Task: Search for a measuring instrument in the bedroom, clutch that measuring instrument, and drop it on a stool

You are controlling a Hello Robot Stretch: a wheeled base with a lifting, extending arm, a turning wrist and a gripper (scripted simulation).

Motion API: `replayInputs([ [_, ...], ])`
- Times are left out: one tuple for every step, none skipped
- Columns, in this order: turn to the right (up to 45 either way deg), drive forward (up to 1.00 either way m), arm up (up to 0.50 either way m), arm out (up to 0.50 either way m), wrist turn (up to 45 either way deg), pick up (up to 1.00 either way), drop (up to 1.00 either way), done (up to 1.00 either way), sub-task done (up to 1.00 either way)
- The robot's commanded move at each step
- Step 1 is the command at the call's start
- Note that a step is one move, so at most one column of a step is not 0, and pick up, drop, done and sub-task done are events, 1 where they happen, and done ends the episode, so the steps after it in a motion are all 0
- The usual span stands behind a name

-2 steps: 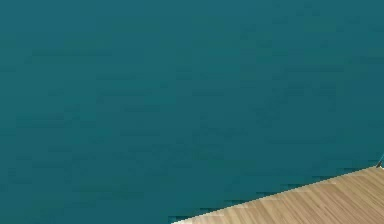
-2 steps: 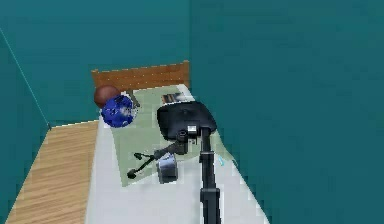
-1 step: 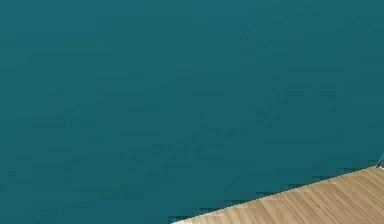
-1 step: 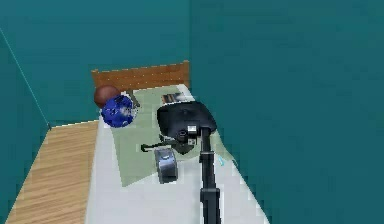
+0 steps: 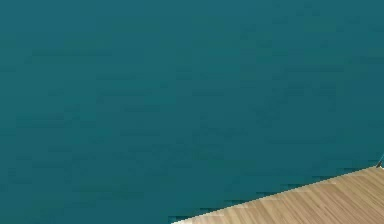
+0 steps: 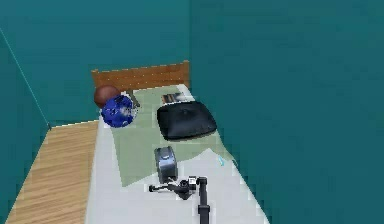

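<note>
The small grey round-bodied object (image 6: 165, 158) sits on the white-covered bed (image 6: 235, 185) just farther out than the dark two-fingered gripper (image 6: 160, 187); whether that gripper holds anything cannot be told

Arm (image 6: 203, 208) outstretched, fingers (image 6: 160, 187) angled sideways.

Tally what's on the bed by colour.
Brown: 1, ball
Blue: 1, patterned ball
Black: 1, pillow
Grey: 1, small rounded thing
Dark and pale: 1, small thing by the headboard
Dark grey-green: 1, small thing beside the balls
Light blue: 1, small thing at the bed's right edge
Total: 7
</note>
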Motion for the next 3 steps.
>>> replayInputs([
  [0.0, 0.0, 0.0, 0.0, 0.0, 1.0, 0.0, 0.0, 0.0],
  [0.0, 0.0, 0.1, 0.0, 0.0, 0.0, 0.0, 0.0, 0.0],
  [0.0, 0.0, 0.5, 0.0, 0.0, 0.0, 0.0, 0.0, 0.0],
])
